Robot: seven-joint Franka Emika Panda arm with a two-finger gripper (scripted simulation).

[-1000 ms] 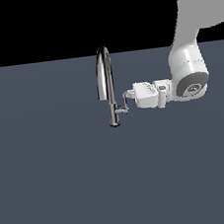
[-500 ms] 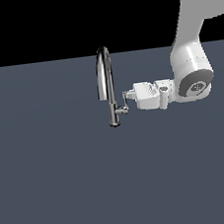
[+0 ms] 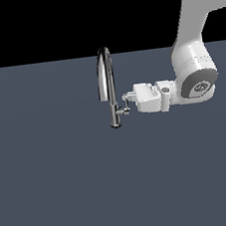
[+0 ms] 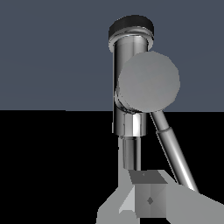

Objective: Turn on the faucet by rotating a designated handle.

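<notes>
The chrome faucet stands upright on the grey floor, with its arched spout on top and its round base below. Its handle is a thin lever on a short stub off the stem, on the exterior view's right. My gripper reaches in level from the right, and its fingertips are right at the lever. The fingers look shut together and hold nothing. In the wrist view the stem, the stub's round end and the thin lever are close ahead, with a fingertip beside the lever.
Flat grey floor lies all around the faucet. My white arm rises on the exterior view's right.
The wrist has shifted slightly to the exterior view's right and the fingertips have dipped a little at the lever. The faucet stands as before.
</notes>
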